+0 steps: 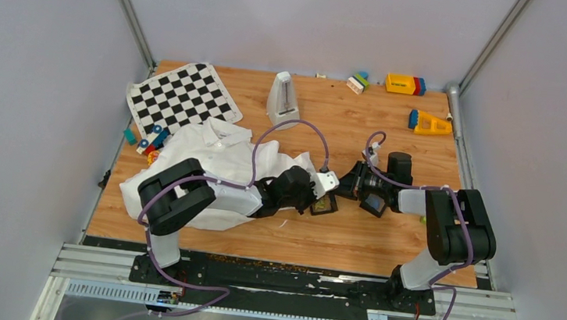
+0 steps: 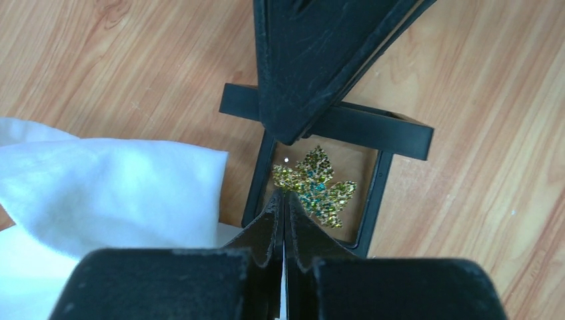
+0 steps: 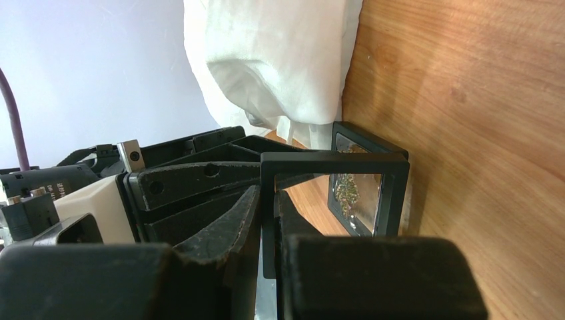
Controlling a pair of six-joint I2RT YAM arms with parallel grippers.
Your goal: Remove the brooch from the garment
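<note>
Wooden counter fills my overhead feed, with grey walls on three sides. The garment lies crumpled on the left half, and my left arm reaches across it to the right. A chequered mat sits behind it, and a few coloured blocks lie along the far edge.

The brooch is off the cloth. It lies inside a small black box just right of the shirt's edge, a leaf shape glittering gold and green. On the overhead feed the box is only a dark square between the two arms.

My left hand has its fingers pressed together, with only a hairline between them. The tips sit at the brooch's lower left edge. I cannot tell from this angle whether they actually grip the ornament or merely touch it.

My right hand comes in from the opposite side and pinches the lid frame of the box, one bar of it held between the two fingers. The frame stands upright over the base. Through it, on the right wrist feed, I can see the brooch as a thin glittering strip, with white cloth hanging just behind the box.
</note>
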